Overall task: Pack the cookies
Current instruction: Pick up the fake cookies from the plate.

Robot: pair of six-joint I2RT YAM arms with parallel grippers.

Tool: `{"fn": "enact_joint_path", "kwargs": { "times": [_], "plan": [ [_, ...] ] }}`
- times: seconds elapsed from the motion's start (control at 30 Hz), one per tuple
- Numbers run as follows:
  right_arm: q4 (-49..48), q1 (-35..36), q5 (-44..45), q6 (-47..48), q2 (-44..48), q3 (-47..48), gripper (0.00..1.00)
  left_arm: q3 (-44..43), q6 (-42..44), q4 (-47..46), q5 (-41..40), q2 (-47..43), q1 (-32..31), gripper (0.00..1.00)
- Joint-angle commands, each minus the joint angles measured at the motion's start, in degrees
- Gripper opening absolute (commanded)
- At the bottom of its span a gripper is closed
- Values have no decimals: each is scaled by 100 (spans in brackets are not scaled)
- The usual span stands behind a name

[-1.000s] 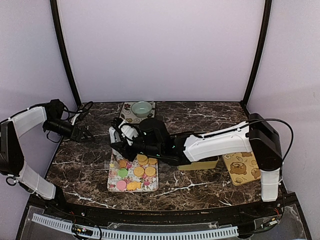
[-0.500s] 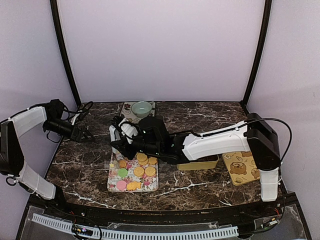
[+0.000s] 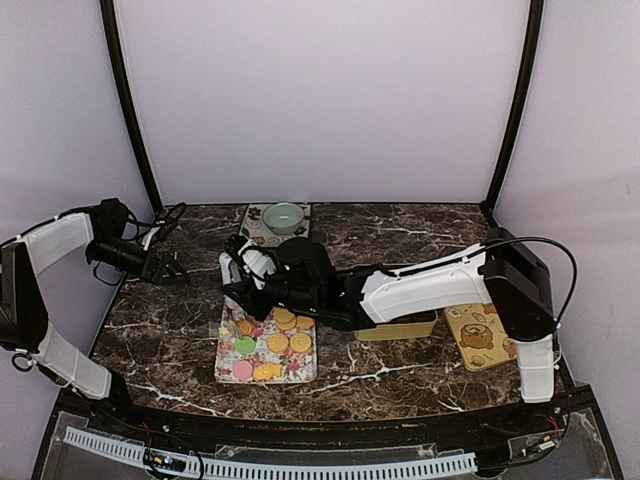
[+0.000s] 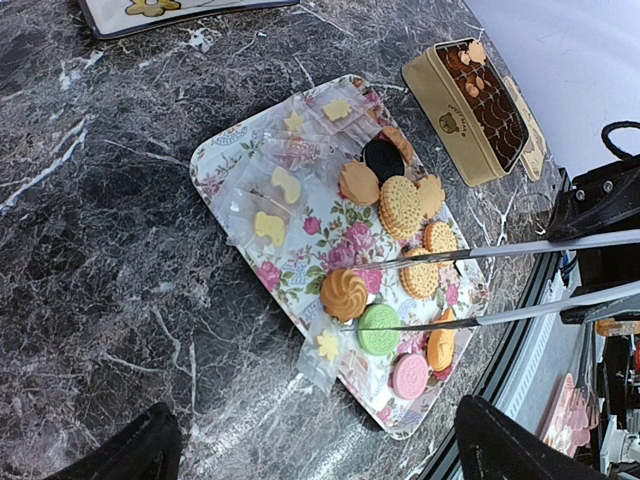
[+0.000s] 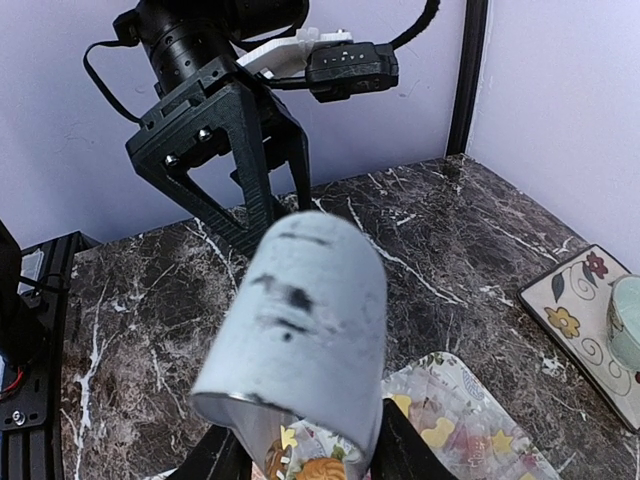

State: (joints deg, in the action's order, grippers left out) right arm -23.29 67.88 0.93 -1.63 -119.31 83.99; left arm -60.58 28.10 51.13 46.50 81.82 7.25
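The cookies (image 4: 400, 205), small golden round and flower-shaped biscuits with a green, a pink and a dark brown one among them, lie on a rectangular flower-patterned tray (image 4: 222, 165). The tray sits on the dark marble worktop (image 3: 160, 320), in front of the two arm bases. Some small yellow heart and star pieces (image 4: 285, 185) lie at one end of the tray in clear wrappers.

The right pincer (image 3: 238, 280) reaches across from the right and hangs over the far left edge of the tray. It is clamped on a pair of metal tongs, which reaches down from between its fingers above the tray. The left pincer (image 3: 170, 268) is off to the left of the tray, well apart from it, its fingers spread wide with nothing between them.

A gold rectangular tin (image 4: 480, 110) holding brown biscuits stands on the worktop to the right of the tray, with a yellow bear-patterned lid (image 3: 478, 338) just beyond it. At the back, a pale green bowl (image 3: 285, 217) rests on a square patterned plate (image 3: 258, 232).
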Motion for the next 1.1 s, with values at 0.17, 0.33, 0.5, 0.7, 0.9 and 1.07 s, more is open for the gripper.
{"fn": "enact_joint_path", "kwargs": {
  "times": [0.17, 0.33, 0.5, 0.7, 0.9, 1.07],
  "plan": [
    [-333, -18, 119, 28, -87, -4, 37, 36, 109, 195, 113, -123, 40, 98],
    [-415, -18, 128, -32, -140, 205, 39, 45, 106, 203, 123, -148, 36, 98],
    [-559, -19, 304, -68, -125, 394, 40, 53, 135, 213, 93, -154, 40, 98],
    [-542, -29, 313, -96, -269, 483, 40, 68, 147, 213, 97, -157, 40, 98],
    [-558, -29, 296, -144, -287, 300, 39, 90, 170, 213, 84, -158, 40, 98],
    [-528, -37, 307, -158, -310, 129, 39, 81, 153, 204, 97, -147, 39, 98]
  ]
}}
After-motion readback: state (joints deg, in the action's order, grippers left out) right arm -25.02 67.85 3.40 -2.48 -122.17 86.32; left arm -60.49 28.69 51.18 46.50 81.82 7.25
